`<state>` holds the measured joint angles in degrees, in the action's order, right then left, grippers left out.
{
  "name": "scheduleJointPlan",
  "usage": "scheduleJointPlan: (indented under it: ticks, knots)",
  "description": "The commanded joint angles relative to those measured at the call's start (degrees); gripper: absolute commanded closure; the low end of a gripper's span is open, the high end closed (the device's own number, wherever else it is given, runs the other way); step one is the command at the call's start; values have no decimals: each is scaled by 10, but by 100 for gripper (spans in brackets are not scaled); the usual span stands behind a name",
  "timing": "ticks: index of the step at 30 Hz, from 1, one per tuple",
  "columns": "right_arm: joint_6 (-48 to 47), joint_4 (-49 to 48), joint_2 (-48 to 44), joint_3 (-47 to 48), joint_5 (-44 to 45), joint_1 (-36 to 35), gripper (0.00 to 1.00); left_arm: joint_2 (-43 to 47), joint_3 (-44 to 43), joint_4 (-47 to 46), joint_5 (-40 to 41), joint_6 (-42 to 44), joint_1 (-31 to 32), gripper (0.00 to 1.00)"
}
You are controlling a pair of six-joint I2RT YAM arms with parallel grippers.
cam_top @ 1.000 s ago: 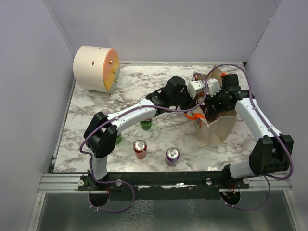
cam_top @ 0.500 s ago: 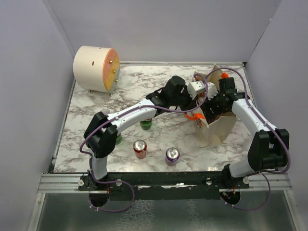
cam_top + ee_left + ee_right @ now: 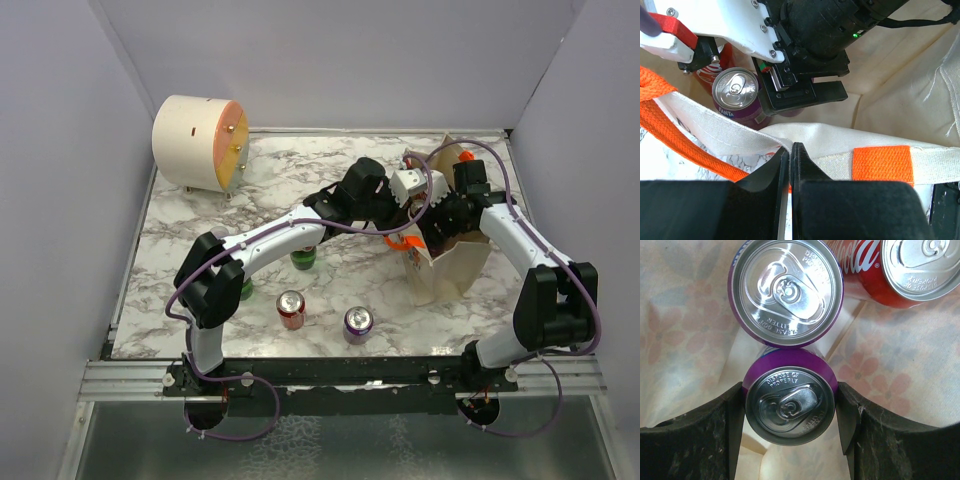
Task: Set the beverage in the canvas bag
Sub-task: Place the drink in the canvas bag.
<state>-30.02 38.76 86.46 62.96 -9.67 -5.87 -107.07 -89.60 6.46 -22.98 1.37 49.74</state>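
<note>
My right gripper [image 3: 790, 416] is down inside the canvas bag [image 3: 685, 330], clamped on the beverage [image 3: 790, 405]; my left gripper [image 3: 790, 165] pinches its rim together. Another purple can [image 3: 786, 292] stands just ahead of my fingers [image 3: 700, 435] (nearly touching mine), so releasing crookedly could knock both over.

My left claw [image 3: 790, 162] pinches the canvas bag [image 3: 850, 142]; my right claw [image 3: 790, 405] (pointing down at a slant) clamps a purple can [image 3: 789, 415].

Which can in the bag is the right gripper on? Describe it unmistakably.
Look inside the beige canvas bag with orange handles. Three cans show there; yours is the purple can between the fingers of the right gripper. Its neighbours, a second purple can and a red can, stand free.
</note>
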Motion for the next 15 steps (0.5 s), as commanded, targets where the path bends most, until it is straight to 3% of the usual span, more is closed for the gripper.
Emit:
scheduleJointPlan:
  ticks: [1, 15]
  knots:
    - [-23, -49, 16, 2, 13, 4, 89, 3, -5, -9, -36, 13, 5, 95]
    - [-64, -22, -7, -16, 31, 8, 72, 2, -6, -12, -39, 16, 5, 95]
